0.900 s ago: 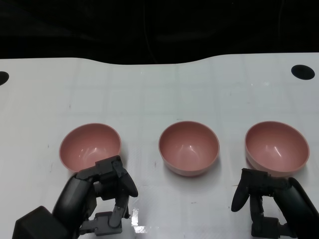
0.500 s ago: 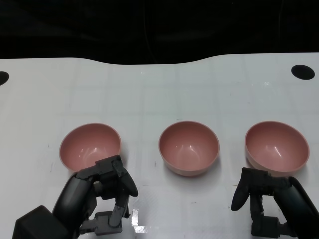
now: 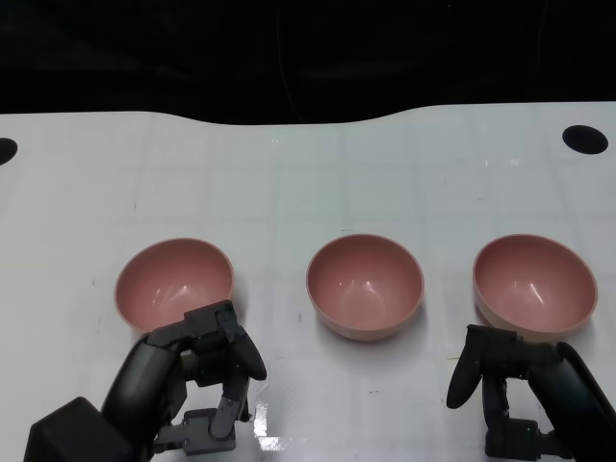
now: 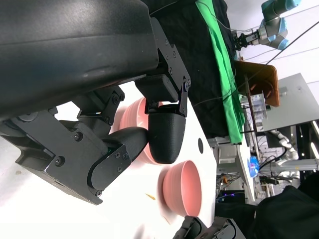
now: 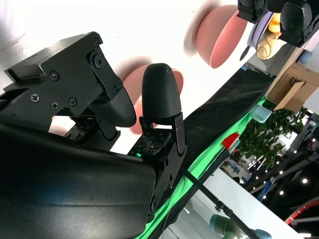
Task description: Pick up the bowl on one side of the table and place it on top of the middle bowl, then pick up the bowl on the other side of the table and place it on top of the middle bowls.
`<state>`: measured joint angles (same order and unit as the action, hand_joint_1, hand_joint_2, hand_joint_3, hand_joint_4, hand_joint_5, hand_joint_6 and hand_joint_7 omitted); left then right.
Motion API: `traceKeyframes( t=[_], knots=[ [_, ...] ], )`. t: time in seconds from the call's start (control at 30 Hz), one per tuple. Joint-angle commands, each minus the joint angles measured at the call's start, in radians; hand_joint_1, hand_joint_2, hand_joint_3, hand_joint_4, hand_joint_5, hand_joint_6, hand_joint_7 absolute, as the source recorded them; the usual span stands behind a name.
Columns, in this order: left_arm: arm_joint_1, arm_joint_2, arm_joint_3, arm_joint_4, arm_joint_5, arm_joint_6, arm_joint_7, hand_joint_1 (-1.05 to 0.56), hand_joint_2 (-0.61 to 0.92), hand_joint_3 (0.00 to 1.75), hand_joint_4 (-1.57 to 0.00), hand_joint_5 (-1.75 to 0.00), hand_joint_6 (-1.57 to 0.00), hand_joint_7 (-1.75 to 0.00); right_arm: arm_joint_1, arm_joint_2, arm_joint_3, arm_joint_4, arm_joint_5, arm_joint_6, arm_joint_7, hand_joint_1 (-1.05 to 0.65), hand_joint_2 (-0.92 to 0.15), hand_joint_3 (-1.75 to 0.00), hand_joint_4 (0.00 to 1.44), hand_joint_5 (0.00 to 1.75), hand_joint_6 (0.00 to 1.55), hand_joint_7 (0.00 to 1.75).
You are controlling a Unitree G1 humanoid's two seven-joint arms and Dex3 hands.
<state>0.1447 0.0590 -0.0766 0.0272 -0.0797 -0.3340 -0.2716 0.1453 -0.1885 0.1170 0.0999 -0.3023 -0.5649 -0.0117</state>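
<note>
The head camera looked down from above the counter's point(image 3: 308, 173) near edge. Each wrist camera sat close behind its own robot hand, tilted sideways, sharing the pink bowls point(image 3: 365, 286) with it.

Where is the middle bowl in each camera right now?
Head view: middle bowl, centre of the row.
Left wrist view: the bowl beyond the fingers.
Right wrist view: the far bowl, near the left hand.
Shared landmark: white table.

Bright overhead light; table point(image 3: 308, 173) glare; backdrop black.
</note>
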Motion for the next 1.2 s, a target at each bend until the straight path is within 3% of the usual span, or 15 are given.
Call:
traceKeyframes(
  t=[0.03, 0.13, 0.27, 0.5, 0.6, 0.7, 0.77, 0.83, 0.97, 1.07, 1.2],
  knots=[
    [-0.002, 0.011, 0.005, 0.002, -0.004, -0.002, -0.004, -0.21, 0.44, 1.28, -0.84, -1.75, -0.75, -1.46, -0.003, -0.004, -0.012, -0.002, -0.006, -0.007, -0.021, -0.03, -0.2, -1.6, 0.89, 1.75, 0.81, 1.41],
    [-0.005, 0.011, 0.006, 0.01, -0.007, -0.014, -0.007, -0.21, 0.44, 1.27, -0.83, -1.75, -0.76, -1.45, -0.004, -0.001, -0.014, -0.002, -0.009, -0.005, -0.033, -0.02, -0.24, -1.55, 0.85, 1.74, 0.81, 1.34],
    [-0.006, 0.01, 0.006, 0.012, -0.01, -0.014, -0.008, -0.21, 0.44, 1.27, -0.82, -1.74, -0.75, -1.44, -0.008, 0.003, -0.018, 0.001, -0.023, -0.007, -0.057, -0.06, -0.36, -1.28, 0.78, 1.69, 0.79, 1.15],
    [-0.007, 0.012, 0.005, 0.014, -0.005, -0.02, -0.007, -0.21, 0.44, 1.27, -0.81, -1.74, -0.75, -1.45, -0.02, -0.013, -0.031, 0.008, -0.105, -0.032, -0.135, -0.17, -0.49, -0.96, 0.65, 1.53, 0.74, 0.91],
    [-0.006, 0.013, 0.005, 0.014, -0.004, -0.022, -0.006, -0.21, 0.44, 1.27, -0.82, -1.75, -0.75, -1.45, -0.024, -0.025, -0.04, 0.005, -0.15, -0.044, -0.172, -0.23, -0.58, -0.7, 0.54, 1.28, 0.64, 0.8],
    [-0.006, 0.012, 0.004, 0.012, -0.01, -0.017, -0.009, -0.21, 0.44, 1.27, -0.82, -1.75, -0.75, -1.44, -0.022, -0.029, -0.048, -0.004, -0.199, -0.032, -0.212, -0.27, -0.7, -0.42, 0.48, 1.08, 0.53, 0.83],
    [-0.006, 0.012, 0.004, 0.011, -0.014, -0.014, -0.011, -0.2, 0.44, 1.27, -0.82, -1.75, -0.75, -1.44, -0.022, -0.033, -0.051, -0.007, -0.225, -0.019, -0.23, -0.3, -0.74, -0.31, 0.43, 1.0, 0.46, 0.82],
    [-0.006, 0.013, 0.004, 0.012, -0.013, -0.015, -0.013, -0.21, 0.44, 1.27, -0.82, -1.75, -0.75, -1.44, -0.022, -0.037, -0.052, -0.008, -0.24, -0.009, -0.24, -0.33, -0.81, -0.16, 0.36, 0.97, 0.4, 0.7],
    [-0.003, 0.013, 0.003, 0.005, -0.014, -0.007, -0.012, -0.21, 0.45, 1.27, -0.83, -1.75, -0.76, -1.44, -0.02, -0.057, -0.057, -0.021, -0.292, 0.031, -0.256, -0.41, -0.89, -0.03, 0.23, 0.88, 0.34, 0.4],
    [-0.003, 0.013, 0.004, 0.007, -0.013, -0.009, -0.011, -0.21, 0.45, 1.27, -0.83, -1.75, -0.76, -1.44, -0.019, -0.067, -0.054, -0.034, -0.332, 0.067, -0.271, -0.42, -0.89, -0.01, 0.22, 0.87, 0.35, 0.35],
    [-0.005, 0.013, 0.005, 0.01, -0.01, -0.016, -0.009, -0.21, 0.44, 1.26, -0.82, -1.75, -0.76, -1.44, -0.014, -0.077, -0.048, -0.058, -0.403, 0.141, -0.296, -0.59, -0.88, 0.0, 0.03, 0.78, 0.22, 0.24]
  ],
)
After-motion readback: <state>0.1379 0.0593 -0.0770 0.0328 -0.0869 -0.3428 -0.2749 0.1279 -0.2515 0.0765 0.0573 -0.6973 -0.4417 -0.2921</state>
